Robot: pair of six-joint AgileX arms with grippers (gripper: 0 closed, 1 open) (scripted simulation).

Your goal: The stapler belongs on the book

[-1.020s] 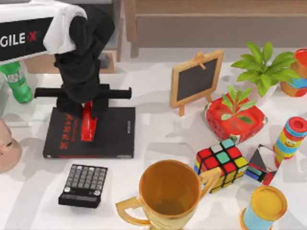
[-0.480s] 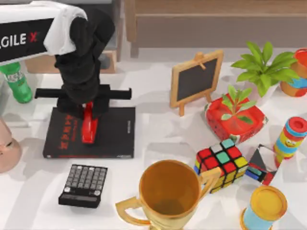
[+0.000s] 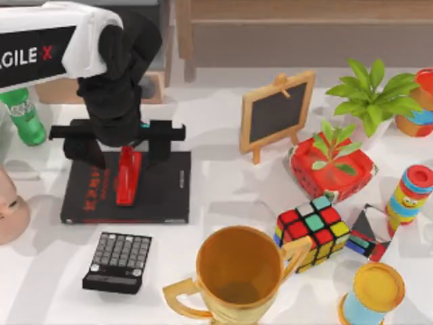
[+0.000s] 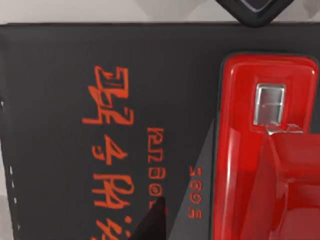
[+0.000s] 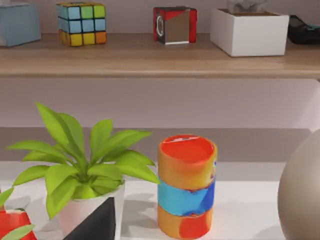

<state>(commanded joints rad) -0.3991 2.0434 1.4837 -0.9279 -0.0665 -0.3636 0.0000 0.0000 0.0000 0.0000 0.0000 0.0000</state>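
Left gripper (image 3: 122, 145) fingers now spread wide, released; a second ago clamped on long bright-red stapler (image 3: 127, 176). Stapler directly beneath, lying flat on large black book with red lettering (image 3: 159, 193). Beyond book, black keyed calculator (image 3: 118, 261).

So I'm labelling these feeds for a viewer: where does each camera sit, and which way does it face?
Top view: above the table, looking down on the left gripper, open over the stapler lying on the book.
Left wrist view: on the left arm, close above the stapler and book; a dark fingertip shows.
Right wrist view: level with the table, facing a plant, a striped can and a shelf.
Top and left wrist views share stapler and book.
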